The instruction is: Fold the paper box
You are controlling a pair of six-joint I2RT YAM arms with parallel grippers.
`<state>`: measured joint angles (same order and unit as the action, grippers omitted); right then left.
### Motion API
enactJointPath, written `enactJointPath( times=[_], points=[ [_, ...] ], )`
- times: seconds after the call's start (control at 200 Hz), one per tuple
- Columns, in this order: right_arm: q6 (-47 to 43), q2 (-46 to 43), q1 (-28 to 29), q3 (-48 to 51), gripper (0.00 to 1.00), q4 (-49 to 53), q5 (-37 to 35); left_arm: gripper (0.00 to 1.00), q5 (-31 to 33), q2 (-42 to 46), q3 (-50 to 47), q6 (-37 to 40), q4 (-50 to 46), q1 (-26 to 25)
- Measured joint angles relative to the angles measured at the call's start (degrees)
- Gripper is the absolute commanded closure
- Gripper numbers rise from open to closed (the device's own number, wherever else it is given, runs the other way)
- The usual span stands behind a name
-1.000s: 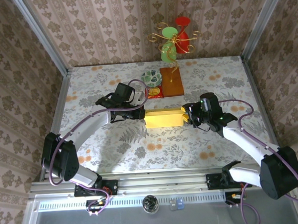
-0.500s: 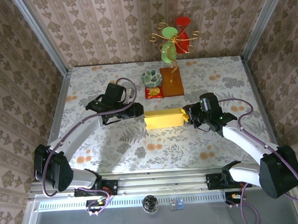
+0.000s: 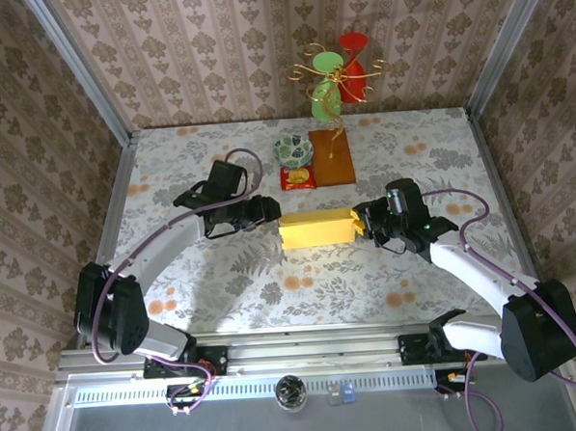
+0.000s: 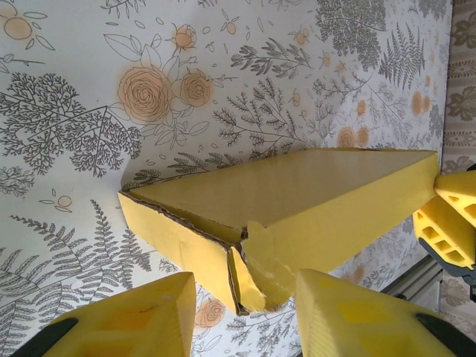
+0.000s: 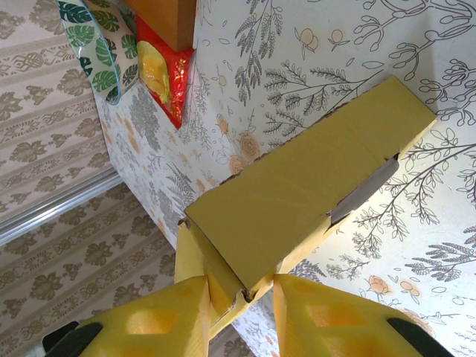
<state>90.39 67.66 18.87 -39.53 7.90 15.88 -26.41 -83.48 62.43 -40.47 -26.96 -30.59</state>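
Yellow cardboard forms the paper box (image 3: 317, 228), a long shallow closed shape lying flat near the middle of the floral table (image 3: 209, 278). Its long axis runs left to right between the two arms. Its lid is down, so whatever is inside is hidden. The end seen by the left wrist camera has a ragged, partly tucked flap with a raw brown edge.

That end sits between the spread fingers of the left gripper (image 3: 273, 214). Its jaws are apart and nothing is clamped; whether the right-hand finger (image 4: 349, 312) brushes the flap cannot be told. The right gripper (image 3: 363, 219) is at the opposite end, with its two yellow fingers (image 5: 167, 316) closed in on the box's end corner, pinching it.

Behind the box, toward the back wall, stands a small bowl (image 3: 292, 150) patterned with green leaves; its contents cannot be made out. Just in front of the bowl lies a red packet (image 3: 299, 178) with gold print too small to read. It touches the left side of an orange-brown board (image 3: 331, 157).
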Motion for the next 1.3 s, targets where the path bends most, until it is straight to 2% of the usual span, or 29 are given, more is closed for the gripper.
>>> enactJointPath(
  times=[0.175, 0.795, 1.3],
  points=[
    [-0.02, 0.0, 0.0, 0.0, 0.71, 0.0, 0.02, 0.67, -0.85, -0.31, -1.49, -1.2, 1.92, 0.0],
    [-0.24, 0.2, 0.0, -0.02, 0.7, 0.74, 0.13, 0.73, -2.58, -0.31, -4.55, -1.57, 5.33, 0.31],
    [-2.03, 1.53, -0.35, -3.06, 0.71, 7.17, 0.81, 0.81, -3.85, 0.35, -7.26, 0.28, 9.4, 0.02]
  ],
)
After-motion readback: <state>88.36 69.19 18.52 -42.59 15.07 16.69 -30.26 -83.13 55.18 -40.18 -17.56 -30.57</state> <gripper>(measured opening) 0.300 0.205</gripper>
